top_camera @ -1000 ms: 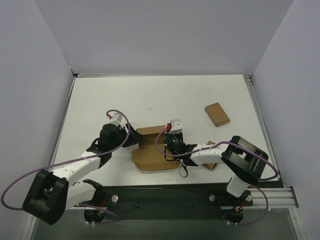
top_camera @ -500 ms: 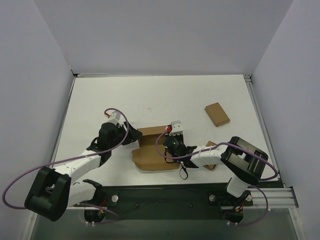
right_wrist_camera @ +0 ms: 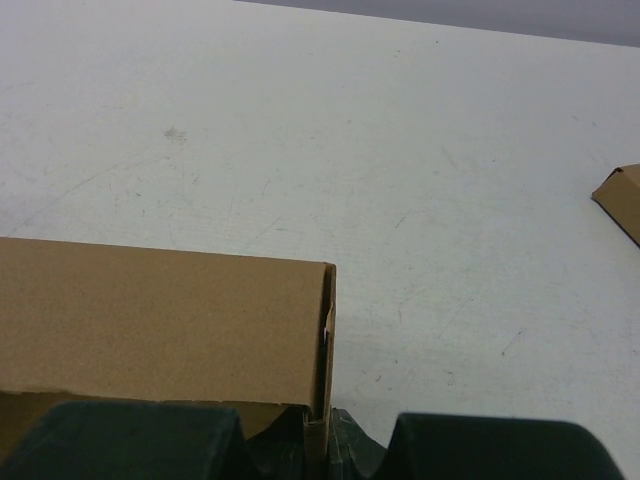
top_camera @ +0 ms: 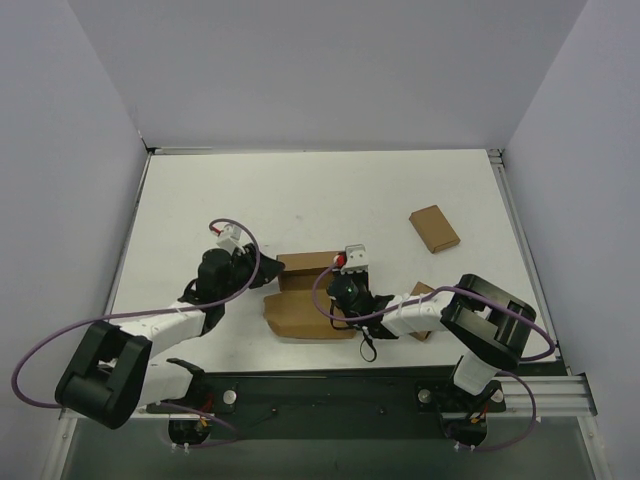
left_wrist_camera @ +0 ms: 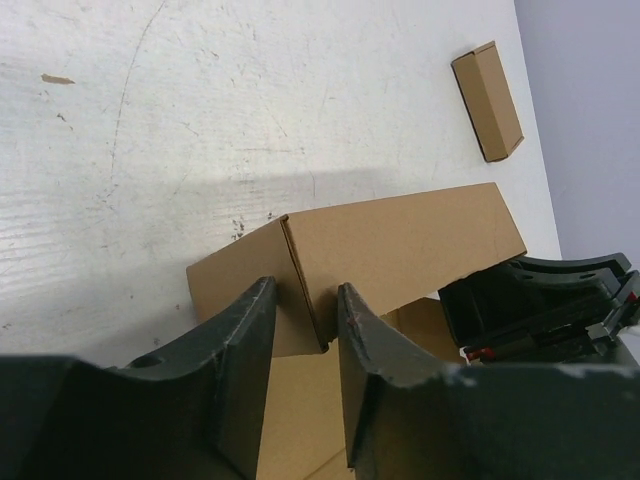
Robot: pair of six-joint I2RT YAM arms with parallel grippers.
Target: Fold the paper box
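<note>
Right claw (right_wrist_camera: 322,445) pinches paper box (right_wrist_camera: 160,320) wall; fingertips cut off.

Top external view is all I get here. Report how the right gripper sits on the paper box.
Observer: Its wrist camera shows the right gripper shut on the thin end edge of the paper box, at its raised wall.
Operator: Now give me the left one.
Observer: The left gripper is open, with its fingers on either side of the folded corner at the wall's other end.
</note>
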